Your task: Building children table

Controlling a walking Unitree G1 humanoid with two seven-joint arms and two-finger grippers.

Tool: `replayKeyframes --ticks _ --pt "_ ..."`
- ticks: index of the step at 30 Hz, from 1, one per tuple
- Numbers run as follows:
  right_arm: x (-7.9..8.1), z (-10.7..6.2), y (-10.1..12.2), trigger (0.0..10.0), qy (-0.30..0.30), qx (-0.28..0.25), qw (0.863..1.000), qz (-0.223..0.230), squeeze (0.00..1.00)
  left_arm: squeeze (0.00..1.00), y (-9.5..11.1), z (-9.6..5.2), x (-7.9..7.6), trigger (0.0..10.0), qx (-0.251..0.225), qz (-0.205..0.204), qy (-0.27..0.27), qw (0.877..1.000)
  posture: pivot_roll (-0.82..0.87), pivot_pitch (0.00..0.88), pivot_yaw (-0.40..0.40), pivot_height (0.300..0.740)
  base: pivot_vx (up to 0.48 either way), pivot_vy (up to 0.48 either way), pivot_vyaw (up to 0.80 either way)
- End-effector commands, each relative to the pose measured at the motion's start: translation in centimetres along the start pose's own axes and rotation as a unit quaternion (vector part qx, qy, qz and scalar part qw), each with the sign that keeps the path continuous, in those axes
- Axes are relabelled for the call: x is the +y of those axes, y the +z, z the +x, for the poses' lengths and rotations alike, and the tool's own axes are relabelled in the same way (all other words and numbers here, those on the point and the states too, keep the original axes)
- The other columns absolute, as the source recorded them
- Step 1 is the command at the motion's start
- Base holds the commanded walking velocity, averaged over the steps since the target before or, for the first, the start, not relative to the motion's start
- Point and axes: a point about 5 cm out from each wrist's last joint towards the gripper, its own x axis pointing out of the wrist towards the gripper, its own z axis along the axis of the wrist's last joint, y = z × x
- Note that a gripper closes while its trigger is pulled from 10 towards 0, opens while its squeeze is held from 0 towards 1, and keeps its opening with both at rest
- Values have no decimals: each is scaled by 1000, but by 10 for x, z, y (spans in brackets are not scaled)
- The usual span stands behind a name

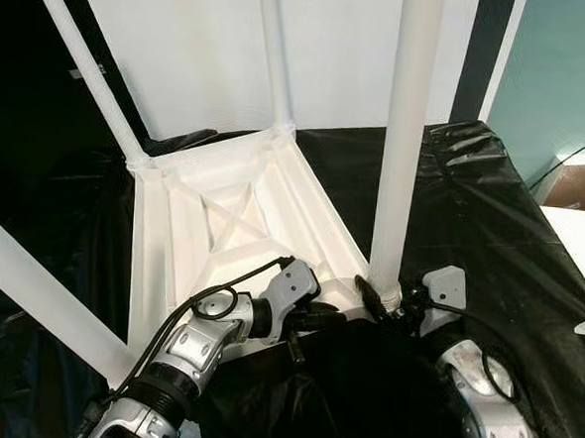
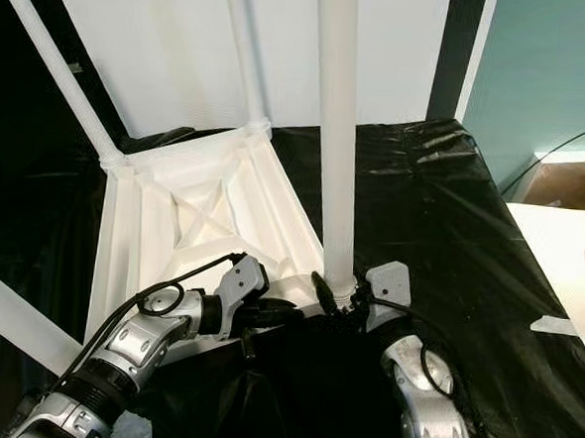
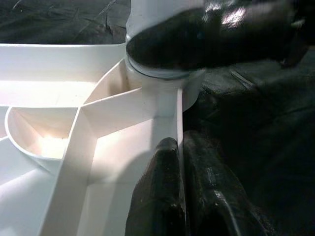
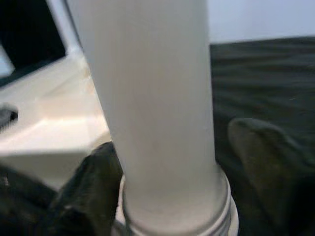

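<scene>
Upside-down white plastic children's table top lay on the black-sheeted counter, its ribbed underside facing up and its white tubular legs rising from the corners. The nearest white leg stood upright in the near corner socket. The right hand sat low at that leg's threaded base, its two black fingers either side of the tube and open around it. The left hand gripped the table top's near rim beside the same corner, fingers drawn together over the thin wall.

By my judgement the leg was being screwed home. A crooked start could cross the thread, or the top could slide on the slick sheet if the left grip loosened. The corner lay close to the counter's near edge, and the two hands nearly touched; open sheet lay to the right, while the other legs crowded the left and far sides.
</scene>
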Motion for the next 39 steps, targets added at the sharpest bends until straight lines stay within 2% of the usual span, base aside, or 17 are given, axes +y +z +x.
replayKeyframes --ticks 1,3,5,6,8,10,11,12,16,25,27,29,30,31,33,36,39 --pt "-2 5 2 10000 35 -1 999 2 0 0 -36 2 -18 10000 31 -70 -42 996 -72 0 87 740 0 0 0" --pt "-3 6 5 10000 56 -4 998 -2 0 0 -36 2 -18 10000 31 -70 -43 996 -73 0 85 740 0 0 0" --pt "-2 10 12 10000 137 -11 990 -24 0 0 -35 3 -18 10000 29 -69 -44 996 -73 0 85 740 0 0 0" --pt "-2 10 12 10000 137 -11 990 -24 0 0 -35 3 -18 10000 29 -69 -44 996 -73 0 85 740 0 0 0" --pt "-1 15 16 10000 205 -5 978 -41 0 0 -34 4 -18 10000 28 -70 -44 996 -75 0 83 740 0 0 0" --pt "-2 18 17 10000 234 3 971 -50 0 0 -34 4 -18 10000 28 -69 -44 996 -75 0 83 740 0 0 0" --pt "-3 18 17 4235 251 7 967 -51 0 0 -34 4 -18 10000 27 -69 -43 996 -73 0 81 740 0 0 0" --pt "-4 17 18 0 268 10 962 -45 0 0 -34 4 -18 10000 27 -69 -43 996 -68 0 79 740 0 0 0" --pt "-8 16 18 0 298 24 954 -34 0 0 -34 4 -18 10000 26 -70 -41 996 -68 0 79 740 0 0 0" --pt "-11 14 11 0 276 34 960 -6 0 0 -36 2 -20 10000 23 -80 -38 996 -68 0 82 740 0 0 0" --pt "-7 16 5 0 213 9 977 11 0 0 -35 4 -20 10000 23 -77 -43 996 -75 0 83 740 0 0 0" --pt "-6 17 3 0 182 -2 983 12 0 0 -35 5 -20 10000 24 -76 -44 996 -75 0 83 740 0 0 0" --pt "-10 18 2 0 87 -25 996 7 0 0 -34 5 -20 10000 24 -75 -44 996 -74 0 81 740 0 0 0" --pt "-10 18 2 0 87 -25 996 7 0 0 -34 5 -20 10000 24 -75 -44 996 -74 0 81 740 0 0 0" --pt "-5 13 7 0 -50 -68 996 -2 0 0 -33 6 -20 10000 22 -73 -45 996 -73 0 84 740 0 0 0" --pt "4 11 12 0 -100 -84 991 4 0 0 -33 6 -20 10000 21 -77 -46 996 -74 0 86 740 0 0 0" --pt "9 13 16 0 -115 -89 989 5 0 0 -34 6 -22 10000 22 -80 -48 995 -76 0 87 740 0 0 0"
